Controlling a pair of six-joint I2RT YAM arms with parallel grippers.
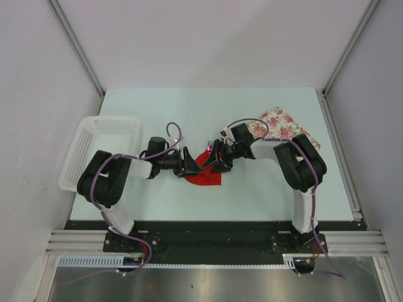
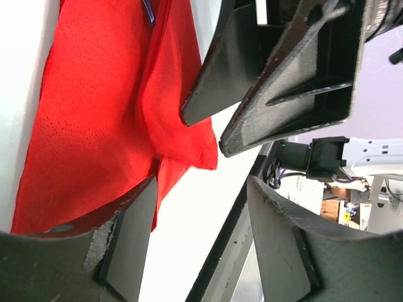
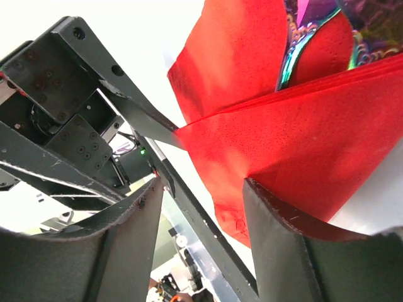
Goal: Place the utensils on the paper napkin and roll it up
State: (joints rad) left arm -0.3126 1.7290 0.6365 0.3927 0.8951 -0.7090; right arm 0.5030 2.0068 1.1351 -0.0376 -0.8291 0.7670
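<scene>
The pale tabletop [image 1: 264,189] is carrying the paper napkin [image 1: 204,176] near its middle, folded over the fork [image 3: 291,60]. The left end effector [image 2: 201,185] and right end effector [image 3: 203,185] are both gaping. Rolling is probably wanting one edge pinched evenly.

White mesh basket [image 1: 79,154] at far-left side of pale blue-green surface [image 1: 189,107], seems to overhang left edge. White cloth w/ pink floral print [image 1: 280,123] lies flat at right-rear, partly hidden, well apart from basket. Grey walls on 3 sides.
</scene>
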